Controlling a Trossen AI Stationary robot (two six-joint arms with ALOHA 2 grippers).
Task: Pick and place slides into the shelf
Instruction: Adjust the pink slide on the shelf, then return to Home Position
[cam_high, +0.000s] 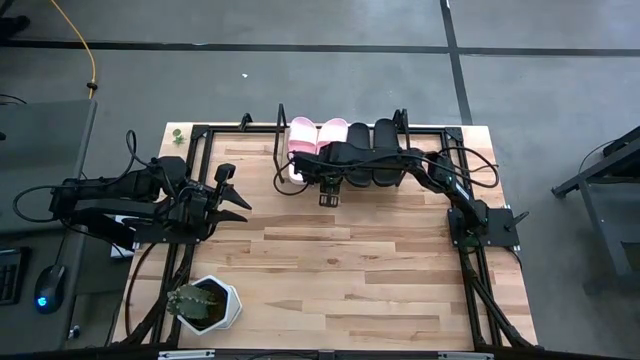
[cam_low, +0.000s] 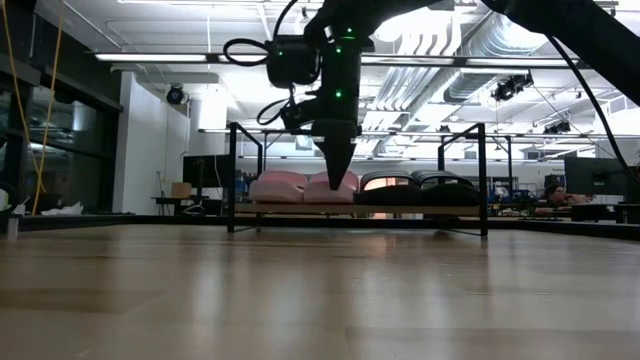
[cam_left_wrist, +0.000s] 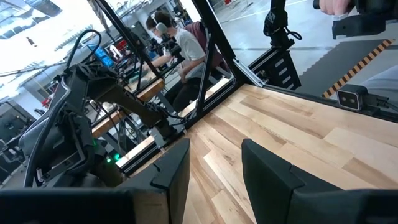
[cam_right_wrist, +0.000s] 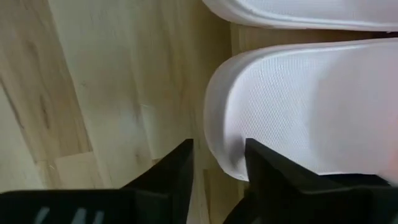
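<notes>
A: Where are the slides sitting relative to the right hand (cam_high: 329, 196)?

B: All four are resting side by side on the shelf (cam_high: 283, 176) just beyond its fingertips: the two pink slides (cam_high: 317, 135) toward one end, the two black slides (cam_high: 374, 135) toward the other. The right hand is hanging just off the shelf's front edge, pointing down at the table (cam_high: 350, 260).

A: Is it gripping anything?

B: No. Its fingers are standing slightly apart with nothing between them. In the right wrist view a pink sole is lying just past one fingertip, seemingly apart from it.

A: Why there?

B: I'd judge it is clearing the shelf after setting a pink slide down; the rack is looking full, so the task is seeming nearly done.

A: And the left hand (cam_high: 228, 196)?

B: It is waiting well off to the side, partly open and empty, leaving the right arm room.
</notes>
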